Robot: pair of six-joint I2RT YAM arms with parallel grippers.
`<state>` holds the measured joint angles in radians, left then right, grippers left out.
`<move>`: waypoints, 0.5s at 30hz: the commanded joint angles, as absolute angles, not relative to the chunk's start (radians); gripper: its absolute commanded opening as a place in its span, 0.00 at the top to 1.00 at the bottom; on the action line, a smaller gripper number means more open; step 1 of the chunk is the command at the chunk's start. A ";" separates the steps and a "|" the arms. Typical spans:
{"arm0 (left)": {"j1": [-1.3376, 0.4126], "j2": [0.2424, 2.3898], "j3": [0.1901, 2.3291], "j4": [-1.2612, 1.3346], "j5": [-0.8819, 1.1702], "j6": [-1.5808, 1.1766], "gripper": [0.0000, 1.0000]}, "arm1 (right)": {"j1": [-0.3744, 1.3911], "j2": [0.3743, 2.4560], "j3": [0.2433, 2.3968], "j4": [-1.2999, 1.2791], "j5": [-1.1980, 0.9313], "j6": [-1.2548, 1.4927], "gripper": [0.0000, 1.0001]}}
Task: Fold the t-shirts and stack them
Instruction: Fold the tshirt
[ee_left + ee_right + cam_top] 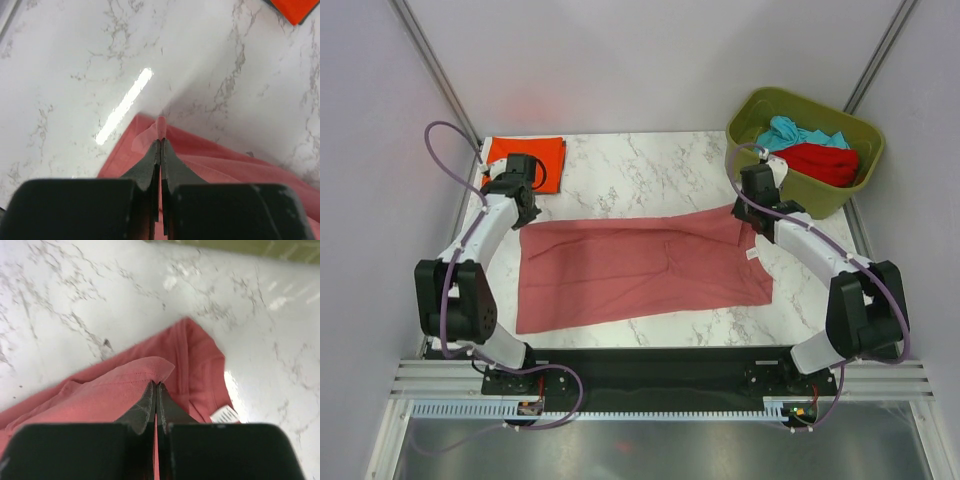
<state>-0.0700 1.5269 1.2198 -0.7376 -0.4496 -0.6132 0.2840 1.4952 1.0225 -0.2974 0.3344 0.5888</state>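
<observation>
The dusty pink t-shirt [640, 270] lay spread flat on the table [650, 165]. Its long axis ran sideways, from just in front of the olive-green bin [750, 145] toward the table end farthest from the bin. I held it by its two far corners. My right claw [156, 385] was clamped on the corner nearest the bin, with a fold of cloth pinched up in it. My left claw [160, 142] was clamped on the corner farthest from the bin, with only a small tip of hem showing past it. From both claws the whole body of the shirt lay on the side away from the bin, toward my bases. I judged that the coming fold would carry the held edge across the short axis onto the free edge. The orange-red t-shirt [525, 160] lay folded just beyond my left claw, well apart from the bin, and the teal t-shirt [790, 130] and red t-shirt [820, 162] lay inside the bin.
</observation>
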 commanded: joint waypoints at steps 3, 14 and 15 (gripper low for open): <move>-0.069 1.657 1.325 -0.721 -0.591 -0.509 0.98 | 0.285 1.549 1.101 -0.174 0.356 0.493 1.00; -0.066 1.744 1.436 -0.485 -0.503 -0.364 0.98 | 0.279 1.594 1.167 -0.091 0.362 0.445 1.00; -0.066 1.750 1.437 -0.463 -0.497 -0.354 0.98 | 0.278 1.594 1.166 -0.086 0.364 0.443 1.00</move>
<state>-0.0696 1.7260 1.3983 -0.5842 -0.4942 -0.4404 0.2840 1.5898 1.1229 -0.1452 0.3382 0.4713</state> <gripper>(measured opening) 0.029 0.010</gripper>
